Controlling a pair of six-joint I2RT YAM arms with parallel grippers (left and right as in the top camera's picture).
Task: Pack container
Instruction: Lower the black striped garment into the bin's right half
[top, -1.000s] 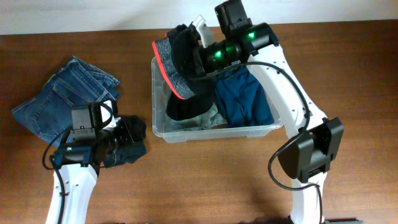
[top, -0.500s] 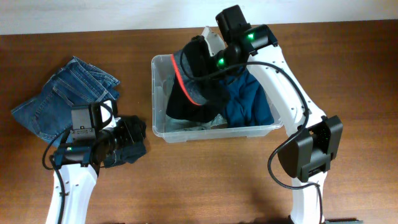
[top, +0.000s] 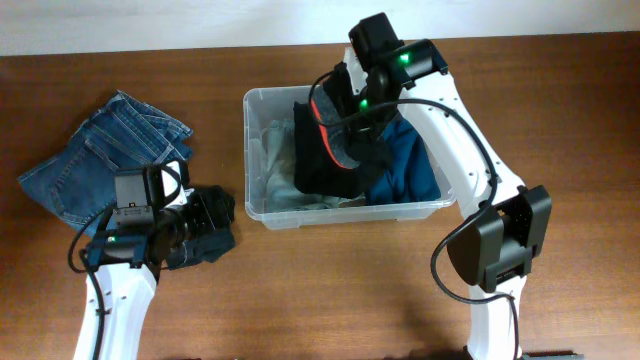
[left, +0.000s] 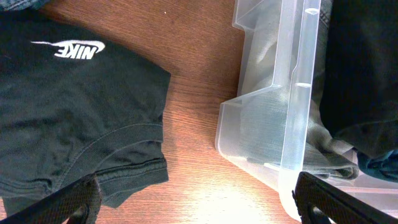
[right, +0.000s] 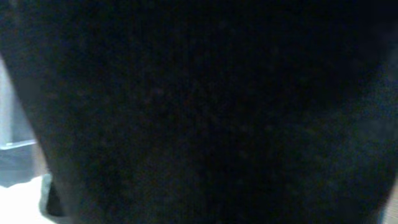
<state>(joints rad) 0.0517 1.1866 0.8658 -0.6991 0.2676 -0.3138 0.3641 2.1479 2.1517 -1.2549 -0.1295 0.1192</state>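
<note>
The clear plastic container (top: 300, 218) stands mid-table; its near corner shows in the left wrist view (left: 292, 99). My right gripper (top: 352, 82) is above its far side, shut on a black garment with a red and grey band (top: 330, 150) that hangs down into the bin. Dark cloth fills the right wrist view and hides those fingers. My left gripper (left: 199, 202) is open, low over the wood, between a black Nike shirt (left: 68, 112) and the container's corner. From overhead that gripper (top: 215, 225) sits at the shirt (top: 205, 248).
A teal garment (top: 405, 165) and a pale grey one (top: 270, 150) lie inside the container. Folded blue jeans (top: 100, 160) lie on the table at far left. Bare wood runs along the table's front.
My right gripper has carried the black garment rightward and down from the container's left rim into its middle. The left arm has not moved.
</note>
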